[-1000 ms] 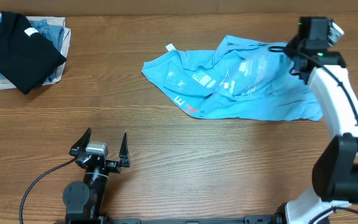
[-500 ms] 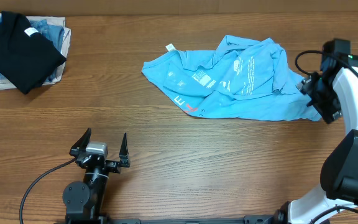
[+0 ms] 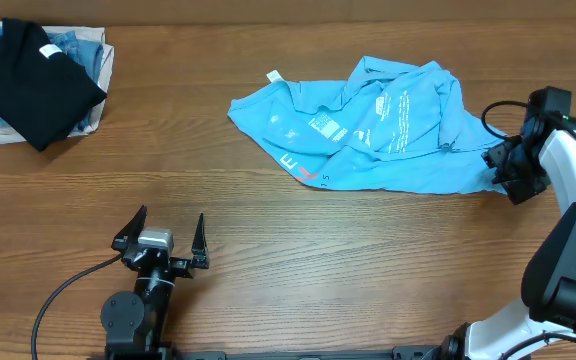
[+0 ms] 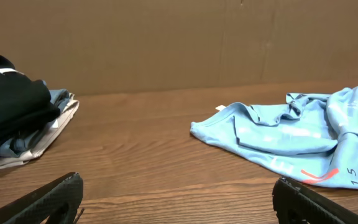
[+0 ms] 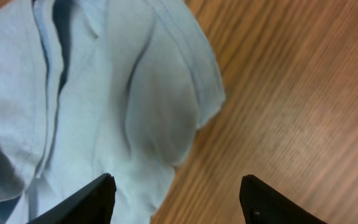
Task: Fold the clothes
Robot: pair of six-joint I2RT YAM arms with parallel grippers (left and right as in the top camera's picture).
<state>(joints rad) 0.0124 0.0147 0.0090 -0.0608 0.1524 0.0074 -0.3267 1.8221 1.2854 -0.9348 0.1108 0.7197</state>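
The light sky-blue t-shirt [image 3: 378, 135] lies crumpled on the table at centre right, white lettering and a small red-orange mark facing up. It also shows in the left wrist view [image 4: 291, 130] and the right wrist view [image 5: 104, 106]. My right gripper [image 3: 503, 172] hovers low at the shirt's right edge; in the right wrist view [image 5: 176, 196] its fingers are spread wide, straddling the shirt's hem, holding nothing. My left gripper [image 3: 161, 238] is open and empty near the front of the table, far from the shirt; its fingertips show in the left wrist view [image 4: 179, 196].
A black folded shirt [image 3: 33, 75] lies on denim-blue and white folded garments [image 3: 83, 50] at the back left corner, also in the left wrist view [image 4: 11, 106]. A brown wall [image 4: 166, 37] stands behind the table.
My right arm swung from above the shirt's upper right part down and forward to its right edge, now lower near the table. The shirt's right side settled flatter. The left arm has not moved.
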